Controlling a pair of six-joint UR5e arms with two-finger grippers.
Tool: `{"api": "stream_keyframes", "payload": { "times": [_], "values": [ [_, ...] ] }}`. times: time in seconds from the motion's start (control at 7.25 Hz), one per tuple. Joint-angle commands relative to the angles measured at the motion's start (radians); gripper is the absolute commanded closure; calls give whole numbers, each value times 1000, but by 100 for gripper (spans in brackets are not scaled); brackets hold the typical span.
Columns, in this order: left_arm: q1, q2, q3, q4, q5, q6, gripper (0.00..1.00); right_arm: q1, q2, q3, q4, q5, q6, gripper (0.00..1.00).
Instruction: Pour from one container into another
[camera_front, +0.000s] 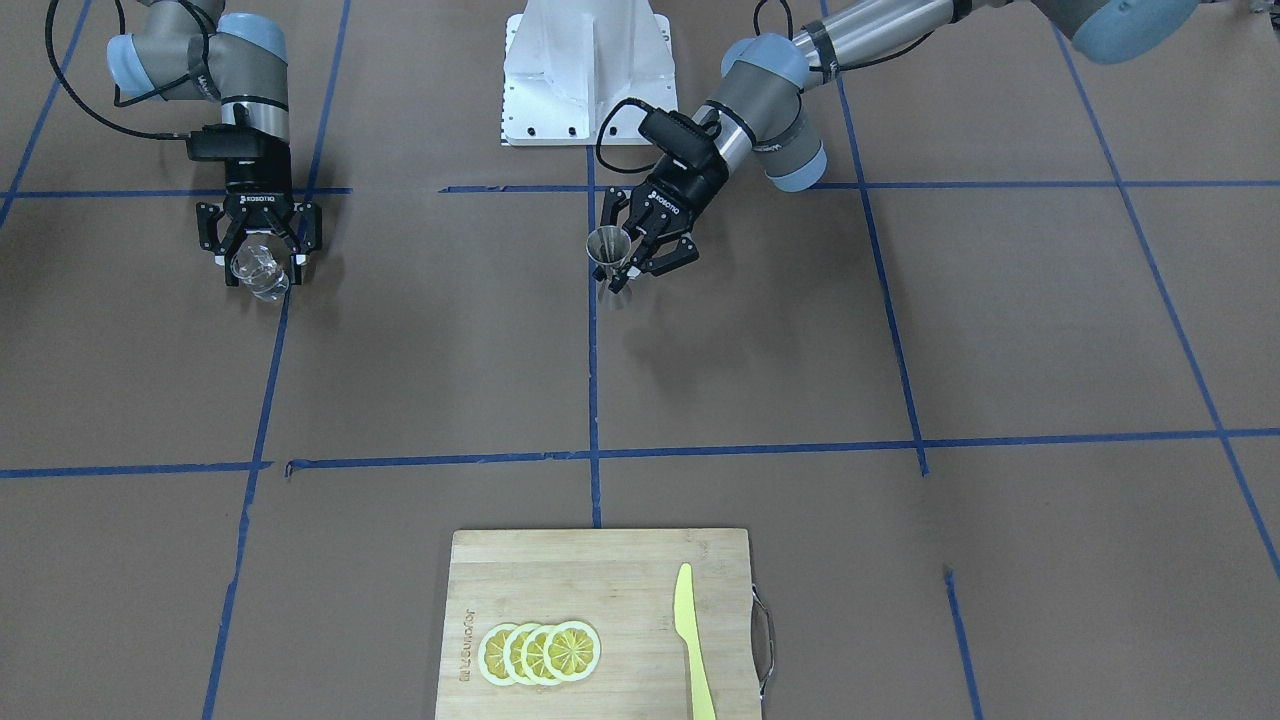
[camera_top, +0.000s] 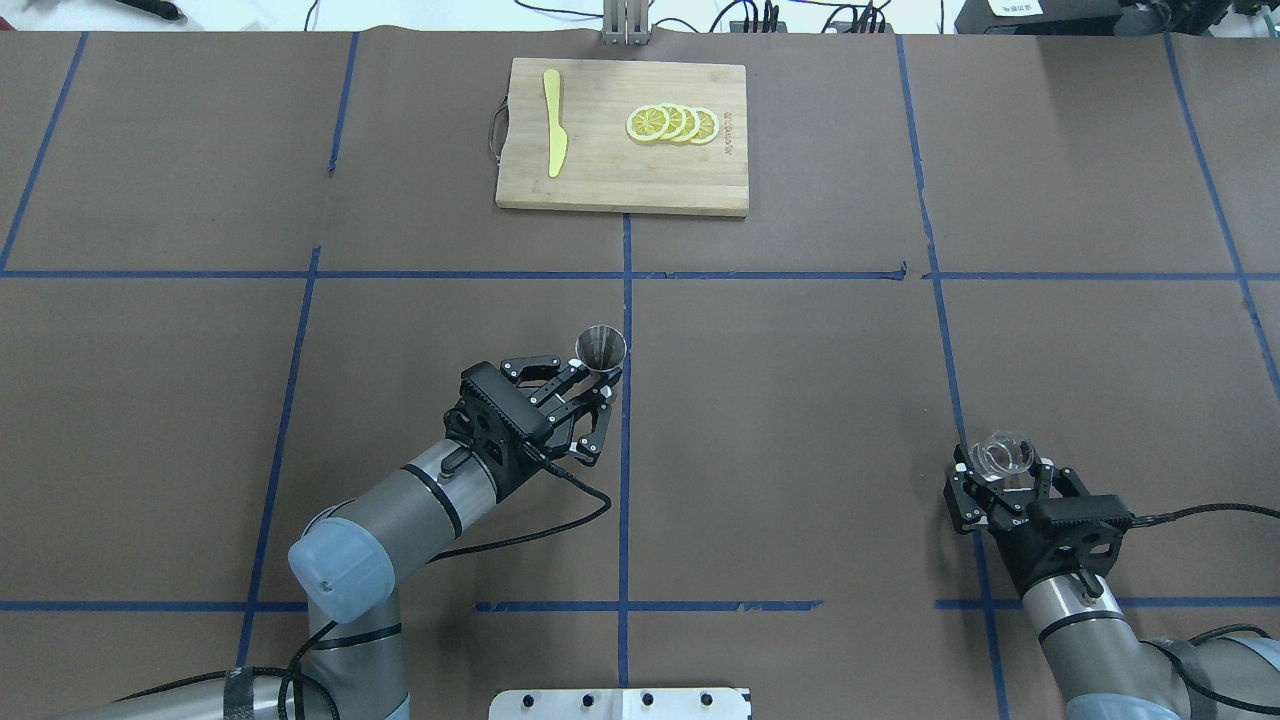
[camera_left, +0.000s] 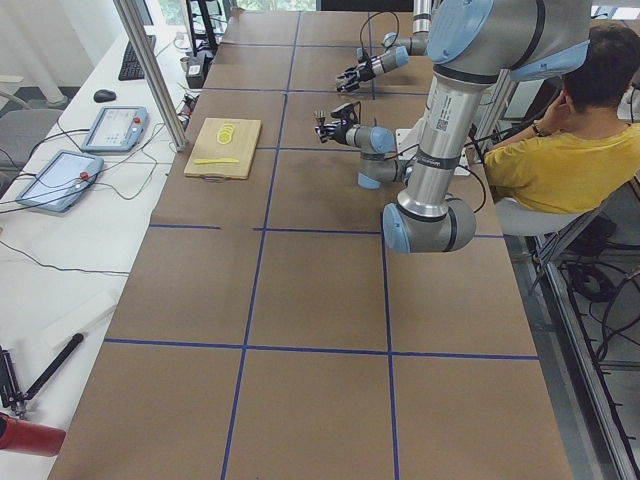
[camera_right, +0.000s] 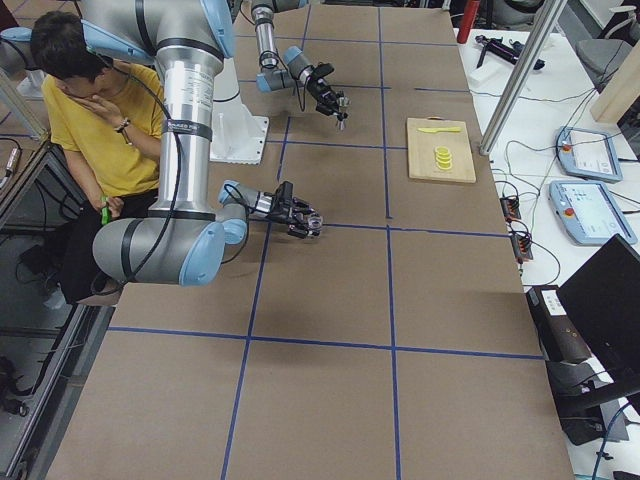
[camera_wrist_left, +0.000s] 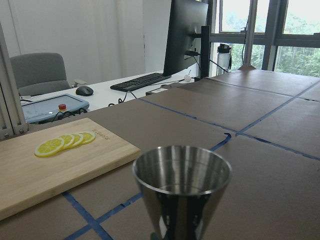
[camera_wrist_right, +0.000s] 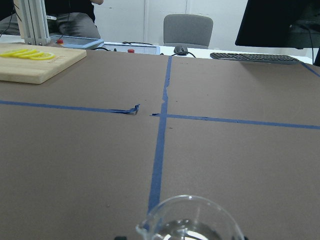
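Note:
The steel jigger (camera_front: 607, 247) stands upright in my left gripper (camera_front: 628, 265), which is shut on its lower half near the table's centre line. It is also seen from above, jigger (camera_top: 600, 347) ahead of the left gripper (camera_top: 598, 388), and its open cone fills the left wrist view (camera_wrist_left: 181, 190). Its shadow lies well off to one side, so it hangs above the table. The clear glass cup (camera_front: 259, 270) is upright between the open jaws of my right gripper (camera_front: 258, 258), which are closing on it, far to the side. From above, cup (camera_top: 1001, 455) and right gripper (camera_top: 1000, 482). The cup rim (camera_wrist_right: 190, 217) shows liquid inside.
A wooden cutting board (camera_top: 600, 185) lies at the far middle edge, carrying lemon slices (camera_top: 672, 123) and a yellow knife (camera_top: 553, 135). The white robot base (camera_front: 587, 75) sits between the arms. A seated person (camera_left: 560, 150) is behind the robot. Blue tape lines grid the brown table.

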Motion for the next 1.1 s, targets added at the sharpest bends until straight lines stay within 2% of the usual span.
{"api": "stream_keyframes", "payload": {
  "times": [0.0,0.14,0.69,0.97],
  "values": [
    [0,0,-2,-1,0,-1,100,1,-3,0,0,0,0,36],
    [2,0,-2,-3,0,-1,100,1,-3,0,0,2,-1,46],
    [2,2,-6,-4,0,0,100,1,-1,4,3,11,0,100],
    [2,3,-6,-4,0,3,100,4,0,40,46,14,-15,100]
  ]
}}
